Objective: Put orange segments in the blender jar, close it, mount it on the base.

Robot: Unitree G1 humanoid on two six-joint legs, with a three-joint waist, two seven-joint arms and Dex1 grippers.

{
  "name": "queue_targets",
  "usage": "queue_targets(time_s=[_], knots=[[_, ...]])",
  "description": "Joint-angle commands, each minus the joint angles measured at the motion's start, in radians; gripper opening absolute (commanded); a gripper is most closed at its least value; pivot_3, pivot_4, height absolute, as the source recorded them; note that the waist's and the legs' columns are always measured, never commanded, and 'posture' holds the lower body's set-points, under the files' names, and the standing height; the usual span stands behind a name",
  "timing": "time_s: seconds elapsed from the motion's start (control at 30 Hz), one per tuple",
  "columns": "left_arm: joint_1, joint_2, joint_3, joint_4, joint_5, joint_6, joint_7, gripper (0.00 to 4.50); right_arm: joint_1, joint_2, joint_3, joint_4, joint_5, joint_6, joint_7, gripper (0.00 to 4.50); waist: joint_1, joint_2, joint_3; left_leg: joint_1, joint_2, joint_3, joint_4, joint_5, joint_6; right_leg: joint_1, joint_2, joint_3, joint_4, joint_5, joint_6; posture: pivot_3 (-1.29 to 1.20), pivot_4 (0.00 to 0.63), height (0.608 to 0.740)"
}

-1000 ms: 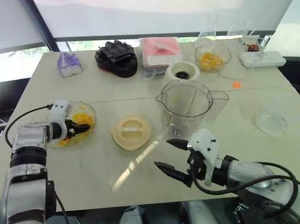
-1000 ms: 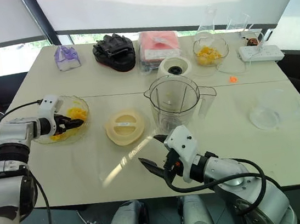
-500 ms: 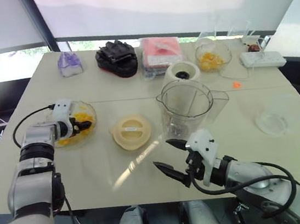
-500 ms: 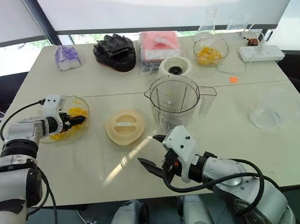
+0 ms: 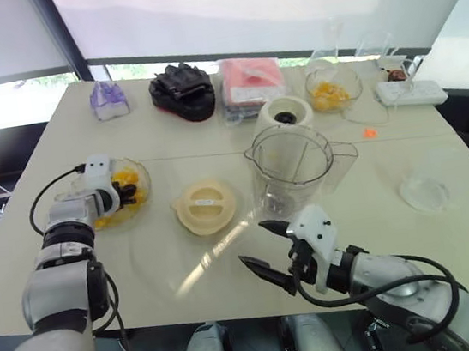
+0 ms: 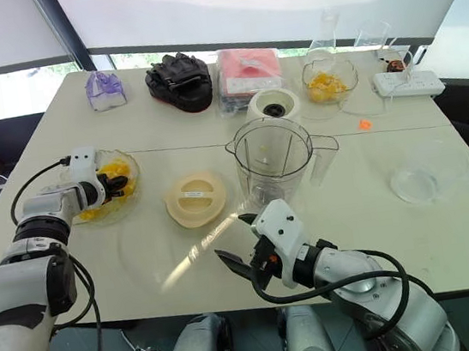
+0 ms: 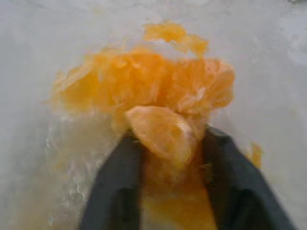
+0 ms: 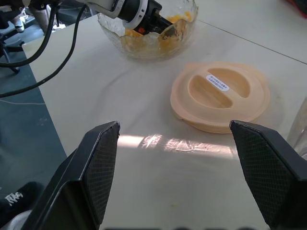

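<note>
From the head cameras, you have the left gripper (image 5: 121, 196) down inside the wavy-rimmed bowl (image 5: 136, 173) at the left of the tabletop (image 5: 143, 265), among the orange segments (image 5: 130, 187). The blender jar (image 5: 291, 171) stands upright and looks empty near the middle, with no lid on it; the cream lid (image 5: 206, 206) lies flat just to its left. The base (image 5: 286, 117) sits just behind the jar, its dark socket bare. A second bowl of orange pieces (image 5: 332, 89) sits further back to the right. Your right gripper (image 5: 267, 248) hangs low in front of the jar, touching nothing.

In the left wrist view, your two black fingers (image 7: 117, 191) have closed nearly together on one orange segment (image 7: 160, 134), pinched between them at the near edge of the heap.

In the right wrist view, your fingers (image 8: 98, 163) are spread wide with nothing between them, above bare tabletop; the lid and the bowl lie beyond.

By my reading, you are at the very start: the first segment looks gripped but not lifted out. Left to do: carry segments to the jar, fit the lid, and set the jar on the base.
</note>
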Motion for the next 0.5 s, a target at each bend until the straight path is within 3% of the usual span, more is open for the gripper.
queue_targets(time_s=[0.03,0.23,0.5], knots=[[-0.011,0.006,0.005,-0.002,-0.002,-0.019,-0.013,0.01,-0.007,0.005,-0.001,-0.043,-0.003,-0.006,0.001,3.86,0.0,0.0,0.0,0.0,0.0,0.0,0.0,0.0,0.0,0.0,0.0,0.0,0.0,0.0,0.0,0.0,0.15,0.74],[0.021,0.067,-0.005,-0.074,-0.017,-0.009,-0.173,0.01,-0.006,0.009,0.007,-0.038,-0.013,-0.008,0.002,3.86,-0.005,0.0,0.0,0.0,0.0,0.001,0.0,0.0,0.0,0.0,0.0,0.0,-0.001,-0.001,-0.002,0.0,0.15,0.74],[0.09,0.317,0.011,-0.281,-0.109,0.155,-0.593,0.01,0.003,0.016,0.025,-0.026,-0.029,-0.022,0.007,3.86,-0.012,0.0,0.001,-0.001,0.001,0.001,-0.002,0.0,0.0,-0.002,0.0,0.0,-0.001,-0.002,-0.004,0.0,0.15,0.74]])
